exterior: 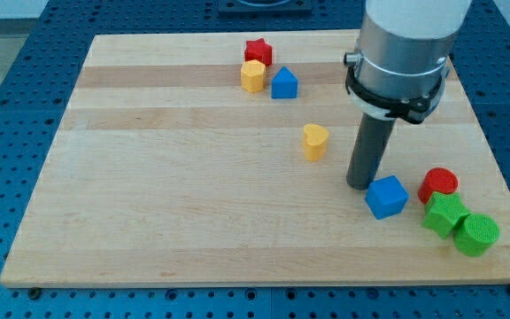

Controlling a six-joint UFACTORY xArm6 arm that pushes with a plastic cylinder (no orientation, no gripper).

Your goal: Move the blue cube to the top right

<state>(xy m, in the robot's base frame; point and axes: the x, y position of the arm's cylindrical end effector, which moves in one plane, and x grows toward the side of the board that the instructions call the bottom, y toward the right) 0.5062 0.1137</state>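
Note:
The blue cube (386,196) lies on the wooden board (193,204) at the view's lower right. My tip (359,183) rests on the board just left of the cube's upper left corner, touching or almost touching it. The rod rises from there to the arm's grey body at the view's top right.
A red cylinder (438,184), a green block (444,214) and a green cylinder (477,235) cluster right of the blue cube. A yellow heart-like block (315,141) lies at mid board. A red star (258,51), a yellow block (252,76) and a blue house-shaped block (283,83) sit near the top.

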